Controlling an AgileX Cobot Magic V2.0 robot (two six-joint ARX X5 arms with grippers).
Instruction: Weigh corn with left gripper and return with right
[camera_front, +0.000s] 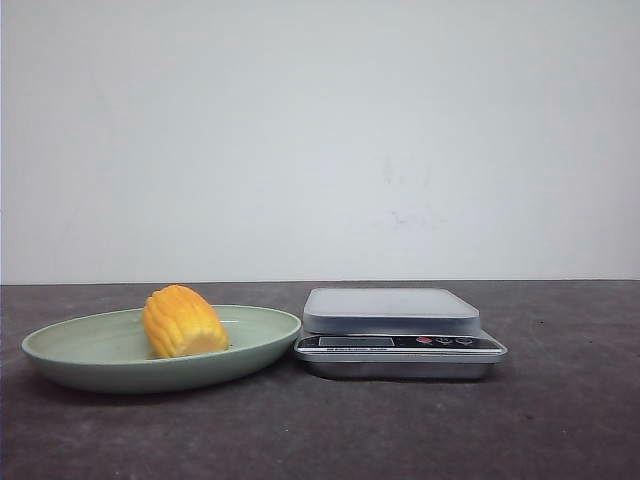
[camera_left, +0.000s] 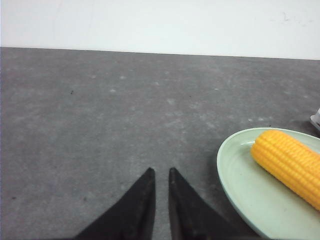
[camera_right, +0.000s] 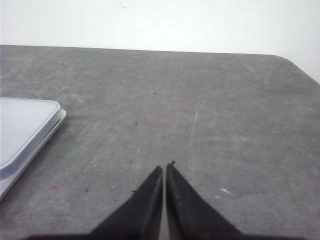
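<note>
Grey tabletop (camera_front: 560, 420) and a white wall were seen from the front, with the corn (camera_front: 183, 322) lying in a green plate (camera_front: 70, 358) just beside a scale (camera_front: 400, 332). From the left wrist, the left gripper (camera_left: 161, 172) was seen nearly closed and empty above bare table, near the plate's rim. From the right wrist, the right gripper (camera_right: 165, 168) was seen closed, empty, apart from the scale.

The left gripper (camera_left: 161, 172), black fingers nearly together, hovers over grey tabletop (camera_left: 100, 110) beside a pale-green plate (camera_left: 235, 185) holding yellow ribbed corn (camera_left: 287, 162).
</note>
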